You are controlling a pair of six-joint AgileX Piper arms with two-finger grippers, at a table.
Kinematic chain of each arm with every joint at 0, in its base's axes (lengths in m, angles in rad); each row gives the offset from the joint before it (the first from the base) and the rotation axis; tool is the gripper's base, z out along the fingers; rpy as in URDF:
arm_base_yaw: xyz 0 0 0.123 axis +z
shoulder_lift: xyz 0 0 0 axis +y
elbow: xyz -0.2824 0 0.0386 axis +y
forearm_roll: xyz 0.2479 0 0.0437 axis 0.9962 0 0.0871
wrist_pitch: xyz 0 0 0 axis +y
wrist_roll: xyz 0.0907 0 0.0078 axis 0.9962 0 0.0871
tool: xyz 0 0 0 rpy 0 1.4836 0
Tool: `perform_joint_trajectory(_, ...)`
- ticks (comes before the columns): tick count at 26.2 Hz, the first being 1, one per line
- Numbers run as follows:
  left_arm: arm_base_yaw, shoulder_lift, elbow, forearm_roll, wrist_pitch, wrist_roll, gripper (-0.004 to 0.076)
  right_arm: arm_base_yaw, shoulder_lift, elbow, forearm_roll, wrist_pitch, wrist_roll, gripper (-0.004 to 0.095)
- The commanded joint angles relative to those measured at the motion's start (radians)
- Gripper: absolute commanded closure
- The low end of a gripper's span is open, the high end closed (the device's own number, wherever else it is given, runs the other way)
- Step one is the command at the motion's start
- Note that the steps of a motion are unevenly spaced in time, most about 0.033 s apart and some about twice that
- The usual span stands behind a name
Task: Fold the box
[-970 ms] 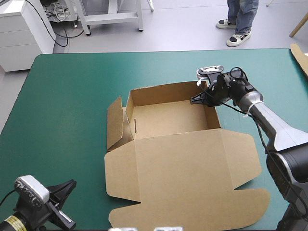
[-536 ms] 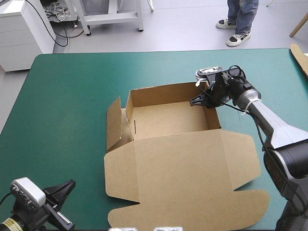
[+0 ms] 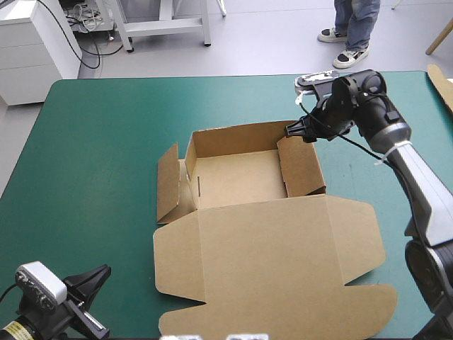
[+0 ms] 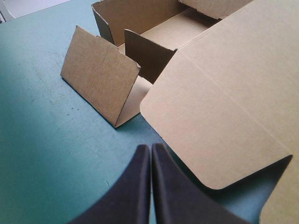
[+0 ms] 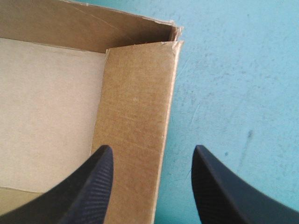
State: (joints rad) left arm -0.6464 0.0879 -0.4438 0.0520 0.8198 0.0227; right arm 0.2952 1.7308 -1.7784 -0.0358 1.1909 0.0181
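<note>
The box (image 3: 233, 177) is laid open at the middle of the teal-green cover (image 3: 99, 134), its lid (image 3: 269, 269) flat. The far end of its right wall (image 3: 301, 166) is straddled by the right gripper (image 5: 152, 156), fingers parted, nothing grasped. The left gripper (image 4: 150, 148) is held clenched and empty off the lid's near-left corner. If left untucked, that wall could spring outward.

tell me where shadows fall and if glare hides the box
High view: even light, no glare on the box. Left wrist view: the lid shadows the cover beside the shut fingers. Right wrist view: the back wall looks darker.
</note>
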Motion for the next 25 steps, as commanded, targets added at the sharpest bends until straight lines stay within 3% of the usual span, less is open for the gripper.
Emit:
perform_joint_trajectory(1,-0.005,0.015,-0.023,-0.006,-0.075,-0.003,0.0731,-0.002,-0.121,-0.035,-0.002,-0.021,-0.005,0.0428)
perform_joint_trajectory(9,-0.005,0.015,-0.023,-0.006,-0.075,-0.003,0.0731,-0.002,-0.236,-0.035,-0.002,-0.021,-0.007,0.0428)
perform_joint_trajectory(25,-0.005,0.015,-0.023,-0.013,-0.077,-0.003,0.0731,-0.002,-0.024,0.131,0.000,-0.021,0.008,0.0428)
